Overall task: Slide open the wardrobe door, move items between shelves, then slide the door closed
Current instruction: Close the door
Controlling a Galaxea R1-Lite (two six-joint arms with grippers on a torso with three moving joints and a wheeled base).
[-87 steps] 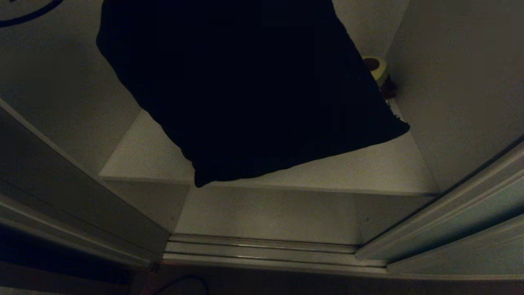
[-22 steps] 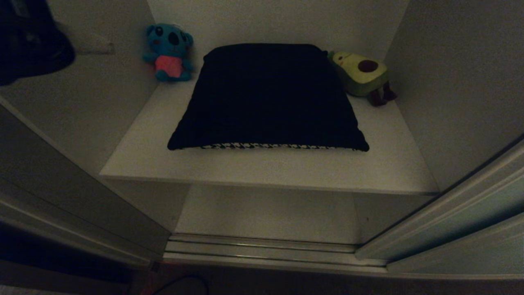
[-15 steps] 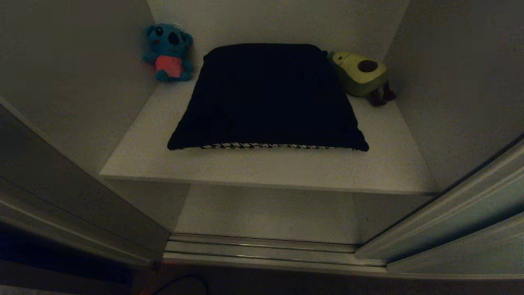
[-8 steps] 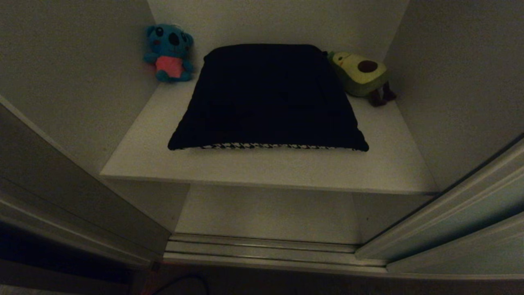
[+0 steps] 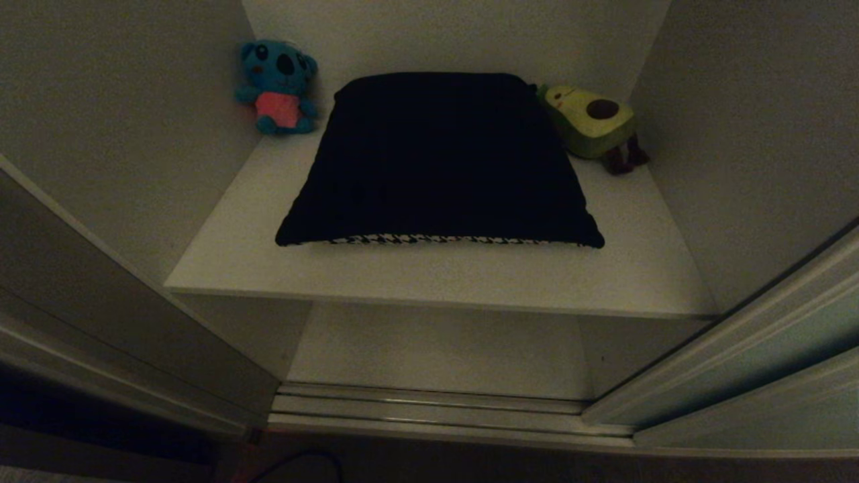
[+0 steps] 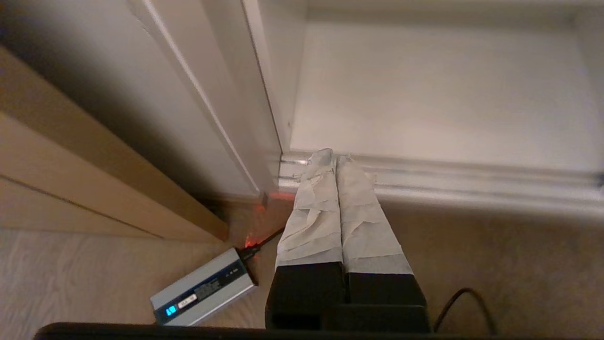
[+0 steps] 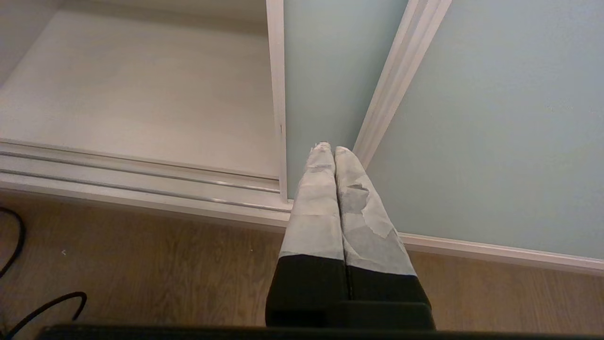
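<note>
Cushion (image 5: 439,157) rests on upper shelf (image 5: 443,282); my right claw (image 7: 329,150), pinched shut and empty, sits nearest the sliding door (image 7: 486,118), its edge strip (image 7: 276,94) just left and ahead.

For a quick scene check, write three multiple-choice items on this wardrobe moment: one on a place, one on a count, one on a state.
1. Where does the cushion lie?
A. on the floor
B. on the upper shelf, between the two plush toys
C. on the bottom board

2. How many plush toys sit on that shelf?
A. one
B. two
C. four

3. How stands the left pincer?
A. shut, holding nothing
B. wide open
C. shut on the cushion

Key:
1 B, the head view shows it flat on the shelf with the blue plush toy at one side and the avocado plush toy at the other.
2 B, only those two show.
3 A, its wrist view shows the fingers pressed together, with nothing between them, above the door track.
</note>
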